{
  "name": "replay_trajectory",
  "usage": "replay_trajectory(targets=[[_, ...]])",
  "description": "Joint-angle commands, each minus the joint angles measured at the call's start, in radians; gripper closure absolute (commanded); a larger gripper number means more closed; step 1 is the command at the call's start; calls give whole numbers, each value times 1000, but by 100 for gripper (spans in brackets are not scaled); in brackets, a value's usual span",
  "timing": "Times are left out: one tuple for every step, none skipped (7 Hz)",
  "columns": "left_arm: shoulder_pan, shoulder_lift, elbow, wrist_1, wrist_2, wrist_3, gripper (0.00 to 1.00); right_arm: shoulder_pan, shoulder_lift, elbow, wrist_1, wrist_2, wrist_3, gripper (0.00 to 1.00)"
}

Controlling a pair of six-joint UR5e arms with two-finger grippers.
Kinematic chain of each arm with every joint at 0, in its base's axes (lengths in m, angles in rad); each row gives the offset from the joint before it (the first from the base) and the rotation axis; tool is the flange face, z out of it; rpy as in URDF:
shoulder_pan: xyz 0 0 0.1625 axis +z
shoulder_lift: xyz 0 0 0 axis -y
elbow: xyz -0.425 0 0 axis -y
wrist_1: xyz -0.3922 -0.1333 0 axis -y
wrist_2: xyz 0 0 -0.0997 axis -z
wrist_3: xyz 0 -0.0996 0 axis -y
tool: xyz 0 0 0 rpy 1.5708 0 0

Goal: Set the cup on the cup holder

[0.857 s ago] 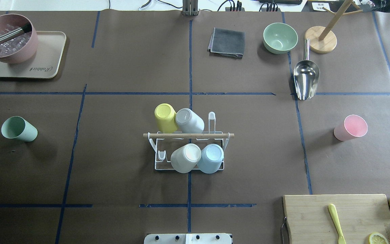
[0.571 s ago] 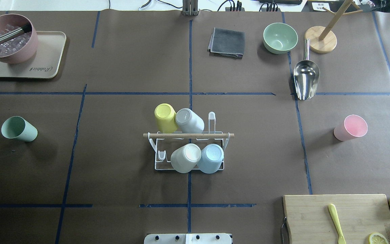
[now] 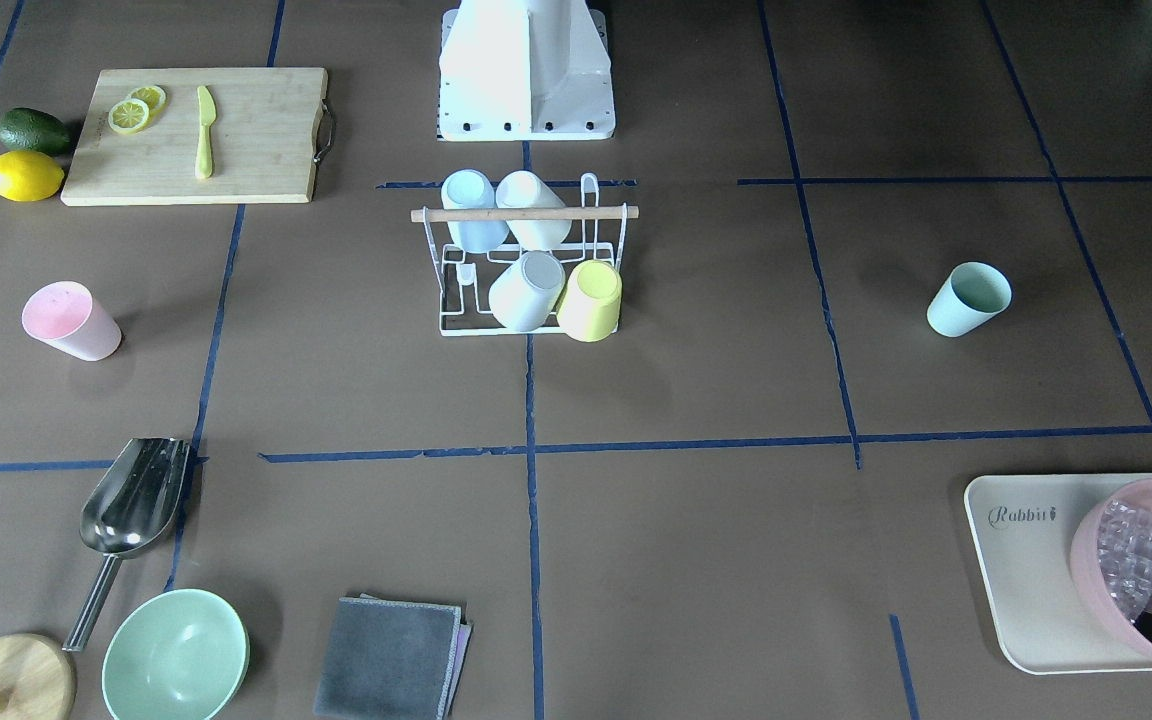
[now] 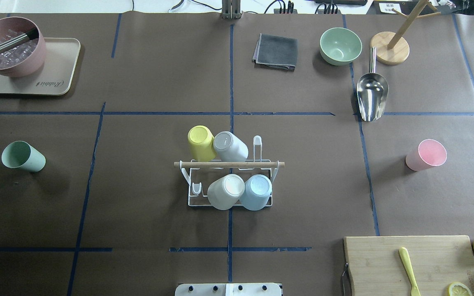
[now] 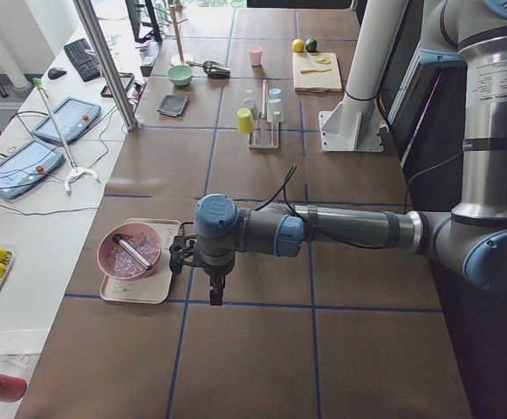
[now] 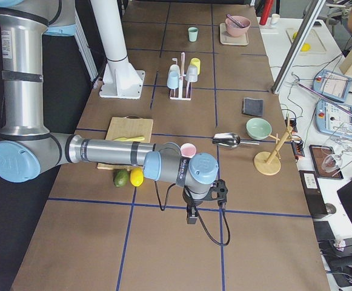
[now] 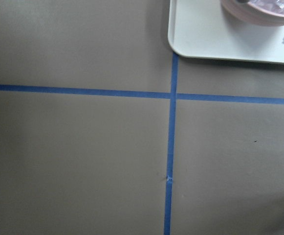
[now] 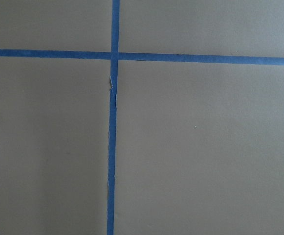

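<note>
Midway between green cup [image 4: 23, 156] and pink cup [image 4: 426, 155], both upright and ungrasped, the cup holder [image 4: 228, 164] carries 4 inverted cups and leaves 2 prongs [image 4: 257, 143] free. Left gripper [image 5: 215, 295] and right gripper [image 6: 191, 216] hang well apart from all 3; whether their jaws stand wide or narrow cannot be told. Probable hazards: a cup slipping while inverted, its rim catching the wooden rod [image 4: 196, 164] or nudging a seated neighbour, or the light rack sliding.

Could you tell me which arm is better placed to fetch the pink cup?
Right, probably: the pink cup stands on the robot's right side, near the right gripper; the left gripper hangs by the tray.
</note>
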Motion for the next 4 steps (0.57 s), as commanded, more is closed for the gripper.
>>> replay_trajectory(targets=[[3, -11, 5, 4, 2, 1, 0, -7, -2, -3, 2, 1, 0, 0], [24, -20, 4, 39, 3, 1, 0, -15, -8, -1, -5, 17, 0, 0], [53, -85, -18, 217, 13, 1, 0, -21, -8, -1, 1, 34, -14, 0], [59, -212, -27, 369, 14, 1, 0, -41, -5, -4, 2, 32, -14, 0]])
